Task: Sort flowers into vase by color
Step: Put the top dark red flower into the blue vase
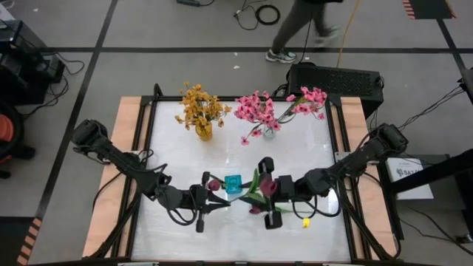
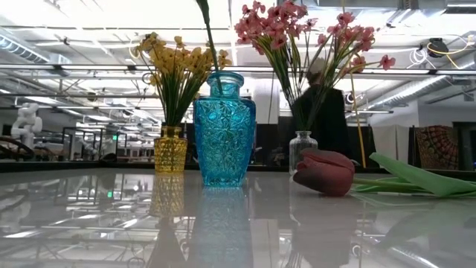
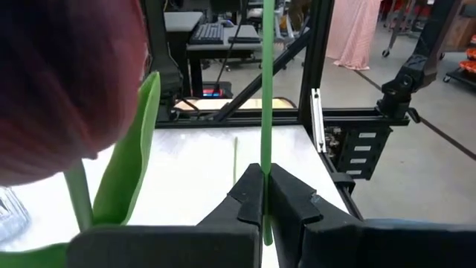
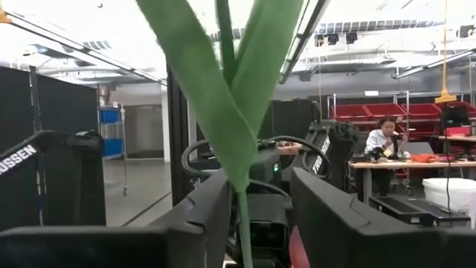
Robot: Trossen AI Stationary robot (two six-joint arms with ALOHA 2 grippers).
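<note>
The blue glass vase point(image 1: 233, 185) point(image 2: 223, 130) stands mid-table with a thin green stem point(image 2: 210, 37) rising out of its mouth. My left gripper point(image 1: 211, 196) point(image 3: 264, 197) is just to its left, shut on a green stem. A maroon bud point(image 1: 214, 183) point(image 3: 59, 74) sits close by it. My right gripper point(image 1: 260, 196) point(image 4: 260, 201) is to the vase's right and is open. A leafy stem point(image 4: 239, 149) stands between its fingers; I cannot tell whether it touches them. Another maroon tulip point(image 2: 325, 171) lies on its side on the table, leaves point(image 2: 416, 175) trailing right. My left gripper pinches a thin green stem point(image 3: 265, 152) between its two fingers point(image 3: 294, 202), which lie across it. The stem runs straight on past the fingertips. Which flower the stem belongs to, and whether it is the one in the blue vase, I cannot tell.
Yellow blossoms fill a yellow vase point(image 1: 201, 112) point(image 2: 170, 152) and pink blossoms a clear vase point(image 1: 270, 111) point(image 2: 301, 152), both near the far edge. A small yellow piece point(image 1: 305, 222) lies near the right gripper. A black box point(image 1: 336, 77) sits beyond the far right corner. A person point(image 1: 295, 29) walks past.
</note>
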